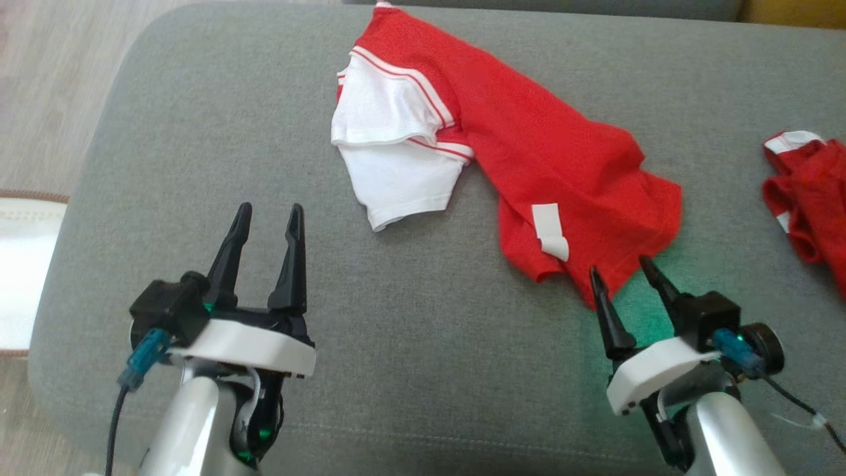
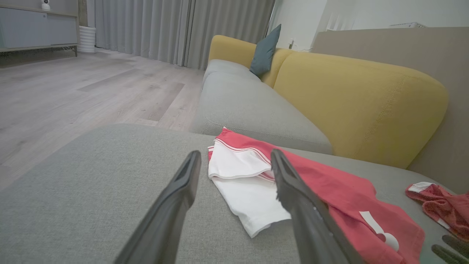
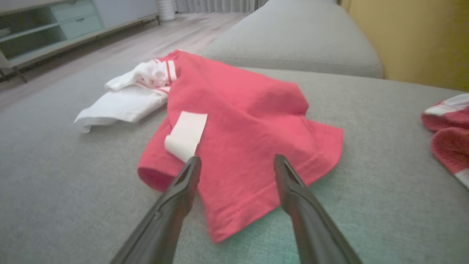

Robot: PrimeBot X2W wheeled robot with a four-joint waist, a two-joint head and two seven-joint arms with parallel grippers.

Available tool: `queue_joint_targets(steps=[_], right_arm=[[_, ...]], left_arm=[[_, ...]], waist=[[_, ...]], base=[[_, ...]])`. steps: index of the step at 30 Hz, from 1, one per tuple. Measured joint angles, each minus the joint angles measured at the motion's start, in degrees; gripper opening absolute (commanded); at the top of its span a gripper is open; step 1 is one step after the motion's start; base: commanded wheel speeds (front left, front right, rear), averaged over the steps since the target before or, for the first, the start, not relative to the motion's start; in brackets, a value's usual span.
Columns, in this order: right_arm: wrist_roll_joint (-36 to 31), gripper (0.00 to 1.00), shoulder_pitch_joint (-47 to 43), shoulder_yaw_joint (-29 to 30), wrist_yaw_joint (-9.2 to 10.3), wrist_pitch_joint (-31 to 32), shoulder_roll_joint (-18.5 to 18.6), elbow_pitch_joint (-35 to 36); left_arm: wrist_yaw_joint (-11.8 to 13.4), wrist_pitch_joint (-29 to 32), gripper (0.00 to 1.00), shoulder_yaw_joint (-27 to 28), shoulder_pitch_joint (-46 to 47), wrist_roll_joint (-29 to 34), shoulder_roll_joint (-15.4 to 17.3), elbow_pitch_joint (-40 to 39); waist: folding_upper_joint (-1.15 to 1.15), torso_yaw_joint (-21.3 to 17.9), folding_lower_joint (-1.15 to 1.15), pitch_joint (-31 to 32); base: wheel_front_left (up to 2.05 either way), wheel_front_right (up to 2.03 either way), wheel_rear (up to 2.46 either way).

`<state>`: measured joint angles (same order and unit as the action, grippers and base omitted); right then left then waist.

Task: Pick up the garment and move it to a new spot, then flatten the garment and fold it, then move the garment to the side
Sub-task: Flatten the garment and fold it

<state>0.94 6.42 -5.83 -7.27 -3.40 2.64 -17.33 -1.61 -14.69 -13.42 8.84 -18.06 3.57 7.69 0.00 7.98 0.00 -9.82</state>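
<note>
Big grey fabric seat cushion (image 1: 423, 383) carries the crumpled red mesh shirt with white sleeves (image 1: 542, 152) across its far middle, w/ a smaller bunched red-and-white cloth (image 1: 809, 192) well apart at the right edge. Left gripper (image 1: 269, 207) hangs over bare cushion near-left, fingers spread wide, nothing held. Right gripper (image 1: 618, 266) is wide too and empty, tips either side of the shirt's near hem corner, near its small white label (image 1: 550, 228).

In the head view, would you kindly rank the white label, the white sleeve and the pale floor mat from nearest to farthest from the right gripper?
1. White label, on the red garment just left of the right gripper.
2. White sleeve, at that garment's left end.
3. Pale floor mat, beyond the grey cushion's left edge.
</note>
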Motion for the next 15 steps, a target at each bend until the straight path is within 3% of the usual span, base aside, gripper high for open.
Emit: queue_joint_targets(steps=[15], right_arm=[[-5.48, 0.99, 4.92, 0.02, 0.00, 2.42, 0.03, -8.15]], left_arm=[[-1.76, 0.00, 1.00, 1.25, 2.14, 0.85, -0.63, 0.36]], waist=[[0.00, 2.31, 0.01, -3.98]], base=[[0.00, 0.00, 0.00]])
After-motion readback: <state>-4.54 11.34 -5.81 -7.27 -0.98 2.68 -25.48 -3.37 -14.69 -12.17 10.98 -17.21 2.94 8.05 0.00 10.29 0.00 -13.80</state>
